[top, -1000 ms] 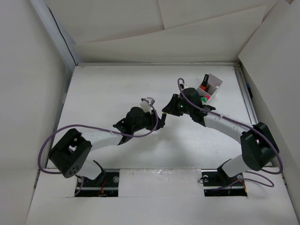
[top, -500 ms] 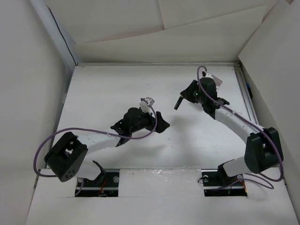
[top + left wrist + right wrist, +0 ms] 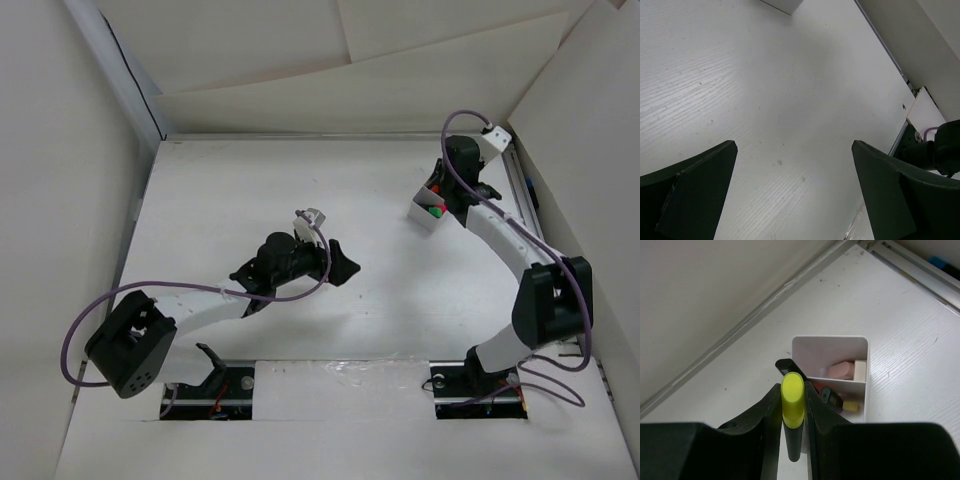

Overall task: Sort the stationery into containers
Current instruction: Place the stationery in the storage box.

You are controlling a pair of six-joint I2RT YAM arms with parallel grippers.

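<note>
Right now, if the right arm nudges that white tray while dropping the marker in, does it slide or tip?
Probably slides: the tray looks like thin, light plastic on a smooth-looking table. Tipping seems less likely; the few items in it add weight low down. The yellow-capped marker looks rigid, so contact would push it directly.

Left end effector (image 3: 794,150) opened; right end effector (image 3: 791,388) swung highlighter (image 3: 793,407) over tray (image 3: 830,338).
</note>
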